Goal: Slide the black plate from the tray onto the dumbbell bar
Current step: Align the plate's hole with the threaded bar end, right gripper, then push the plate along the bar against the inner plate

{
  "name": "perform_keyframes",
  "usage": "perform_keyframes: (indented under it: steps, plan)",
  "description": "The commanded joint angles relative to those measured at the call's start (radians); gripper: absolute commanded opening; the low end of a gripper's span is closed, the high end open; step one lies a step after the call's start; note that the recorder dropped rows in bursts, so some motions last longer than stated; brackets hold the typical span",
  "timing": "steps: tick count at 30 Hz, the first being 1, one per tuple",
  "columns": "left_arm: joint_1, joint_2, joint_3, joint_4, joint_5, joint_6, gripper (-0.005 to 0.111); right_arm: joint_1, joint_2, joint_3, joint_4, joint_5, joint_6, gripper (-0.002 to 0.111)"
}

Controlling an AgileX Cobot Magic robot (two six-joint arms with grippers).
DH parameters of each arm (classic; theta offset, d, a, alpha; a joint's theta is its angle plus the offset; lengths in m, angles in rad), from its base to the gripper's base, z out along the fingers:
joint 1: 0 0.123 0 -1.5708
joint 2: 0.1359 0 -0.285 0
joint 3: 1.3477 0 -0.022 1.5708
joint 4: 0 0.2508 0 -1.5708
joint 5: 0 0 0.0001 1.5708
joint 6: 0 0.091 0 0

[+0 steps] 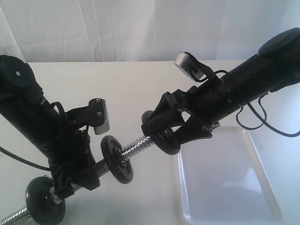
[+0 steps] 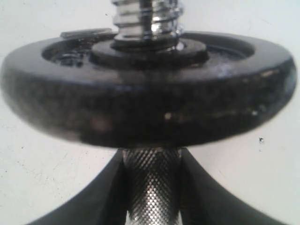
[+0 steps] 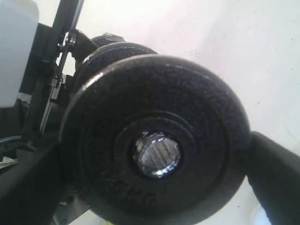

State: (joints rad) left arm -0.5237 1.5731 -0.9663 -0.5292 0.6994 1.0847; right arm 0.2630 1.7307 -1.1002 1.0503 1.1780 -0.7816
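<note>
My left gripper [image 1: 86, 176] [image 2: 152, 161] is shut on the knurled middle of the dumbbell bar [image 2: 152, 192], holding it tilted above the table. One black disc [image 1: 117, 159] [image 2: 150, 103] sits on the bar just past the jaws, and another [image 1: 44, 201] is near the low end. My right gripper [image 1: 161, 130] [image 3: 154, 159] is shut on the rim of the black plate [image 1: 172, 146] [image 3: 154, 140], held on edge at the bar's threaded end [image 1: 138, 146]. The thread tip [image 3: 156, 153] shows inside the plate's centre hole. The tray [image 1: 225, 183] lies below, with nothing on it.
A white table [image 1: 131, 84] carries everything, with a white curtain behind it. The tray's far left corner lies close by the right gripper. The two arms face each other over the middle, and each wrist camera housing [image 1: 101, 117] juts out above its jaws.
</note>
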Motion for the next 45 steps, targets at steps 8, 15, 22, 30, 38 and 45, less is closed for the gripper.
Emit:
perform_keyframes:
  steps: [8,15,22,30,38,45]
  plan:
    - [-0.020,-0.049,-0.034,-0.346,0.057,0.113,0.000,0.020,-0.008,-0.004,0.187,0.043,-0.055,0.000]
    - [-0.020,-0.049,-0.034,-0.356,0.061,0.123,0.000,0.020,-0.008,-0.004,0.215,0.043,-0.055,0.000]
    - [-0.020,-0.049,-0.034,-0.368,0.064,0.127,0.000,0.020,-0.008,0.054,0.318,0.043,-0.117,0.000]
    - [-0.020,-0.049,-0.034,-0.390,0.062,0.112,0.000,0.020,-0.008,0.065,0.371,0.043,-0.182,0.000]
    - [-0.020,-0.049,-0.034,-0.390,0.060,0.090,0.000,0.020,-0.008,0.065,0.380,0.043,-0.207,0.000]
    - [-0.020,-0.045,-0.031,-0.338,0.047,0.022,0.000,0.020,-0.008,0.065,0.343,0.043,-0.208,0.000]
